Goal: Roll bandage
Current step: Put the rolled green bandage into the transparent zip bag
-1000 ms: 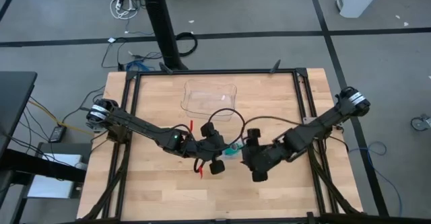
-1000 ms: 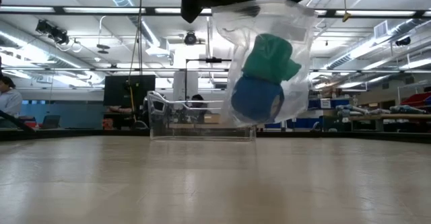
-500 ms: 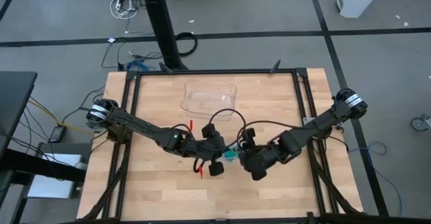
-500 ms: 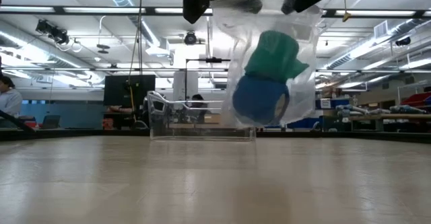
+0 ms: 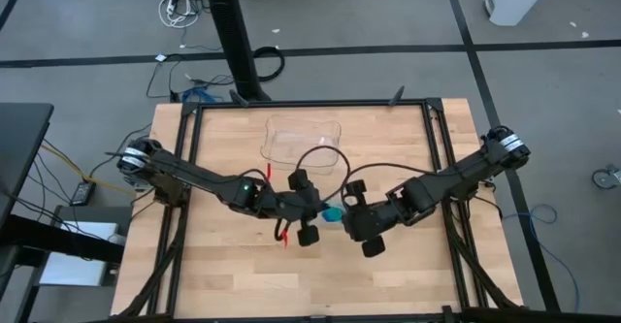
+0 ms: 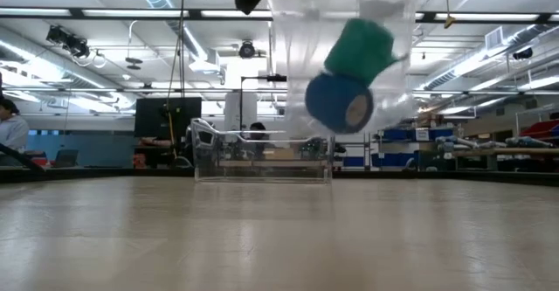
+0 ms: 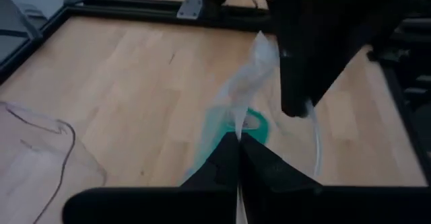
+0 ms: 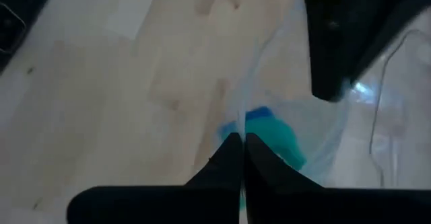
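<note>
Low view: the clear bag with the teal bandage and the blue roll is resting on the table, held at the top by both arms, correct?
Not quite. The low view shows the clear bag hanging above the table, not resting on it. The rest holds: the teal bandage and blue roll are inside, and both arms hold its top.

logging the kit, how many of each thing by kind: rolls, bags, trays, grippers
rolls: 2, teal-green bandage and blue roll
clear bags: 1, plastic bag
clear trays: 1, plastic tray
grippers: 2, left gripper and right gripper
total: 6
</note>
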Action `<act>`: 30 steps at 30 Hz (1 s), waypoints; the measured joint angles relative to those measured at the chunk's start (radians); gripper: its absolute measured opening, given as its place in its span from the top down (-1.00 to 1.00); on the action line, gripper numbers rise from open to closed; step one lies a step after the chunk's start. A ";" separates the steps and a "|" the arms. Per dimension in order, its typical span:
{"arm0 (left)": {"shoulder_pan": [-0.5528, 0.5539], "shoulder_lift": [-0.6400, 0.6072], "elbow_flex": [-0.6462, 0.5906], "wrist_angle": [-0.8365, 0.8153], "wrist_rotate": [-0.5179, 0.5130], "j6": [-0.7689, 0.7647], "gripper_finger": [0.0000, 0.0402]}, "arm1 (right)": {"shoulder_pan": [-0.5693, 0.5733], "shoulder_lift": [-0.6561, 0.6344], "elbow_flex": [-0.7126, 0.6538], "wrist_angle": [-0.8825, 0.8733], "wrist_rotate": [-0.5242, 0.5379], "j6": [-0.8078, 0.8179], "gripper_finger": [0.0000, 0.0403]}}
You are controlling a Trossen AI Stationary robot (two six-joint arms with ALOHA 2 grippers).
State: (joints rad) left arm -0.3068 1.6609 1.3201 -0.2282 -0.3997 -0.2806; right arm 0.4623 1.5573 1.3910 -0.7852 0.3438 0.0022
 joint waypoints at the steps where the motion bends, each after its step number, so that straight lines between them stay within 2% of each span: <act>1: 0.001 -0.006 0.000 0.001 0.008 0.000 0.95 | 0.000 0.000 0.009 0.001 0.023 0.004 0.99; 2: 0.003 -0.009 0.000 0.003 0.022 0.000 0.95 | 0.000 0.000 0.014 0.005 0.043 0.016 0.99; 5: 0.004 -0.007 0.000 -0.002 0.064 -0.001 0.95 | -0.018 0.000 0.021 0.006 -0.004 0.000 1.00; 7: 0.004 -0.005 0.000 -0.010 0.069 -0.002 0.95 | -0.024 0.004 0.021 0.000 0.092 0.043 1.00; 10: 0.004 -0.005 0.000 -0.014 0.080 -0.003 0.95 | -0.027 0.005 0.021 0.011 -0.044 0.004 1.00; 12: 0.004 -0.005 0.000 -0.017 0.100 0.011 0.95 | -0.024 0.006 0.021 0.016 0.064 0.027 1.00; 13: 0.004 -0.007 0.000 -0.023 0.102 0.018 0.95 | -0.024 0.006 0.021 0.010 0.075 0.028 1.00; 15: 0.007 -0.013 0.000 -0.059 0.102 0.037 0.95 | -0.027 0.003 0.021 0.026 -0.046 -0.009 1.00; 16: 0.011 -0.015 0.000 -0.068 0.101 0.044 0.95 | -0.027 0.003 0.021 0.037 -0.041 -0.007 1.00; 19: 0.019 -0.030 0.004 -0.085 0.071 0.067 0.95 | -0.024 -0.002 0.021 0.017 0.122 0.013 1.00; 25: 0.019 -0.043 0.081 -0.174 0.069 0.087 0.95 | -0.027 -0.032 0.053 0.042 0.061 -0.002 1.00; 27: 0.019 -0.042 0.081 -0.187 0.092 0.088 0.95 | -0.033 -0.032 0.058 0.037 -0.026 -0.016 1.00; 30: 0.019 -0.038 0.080 -0.196 0.071 0.085 0.95 | -0.036 -0.031 0.058 0.019 0.052 0.024 1.00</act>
State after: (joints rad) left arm -0.2878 1.6232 1.3998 -0.4240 -0.3291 -0.1958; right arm 0.4262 1.5262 1.4494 -0.7666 0.3958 0.0265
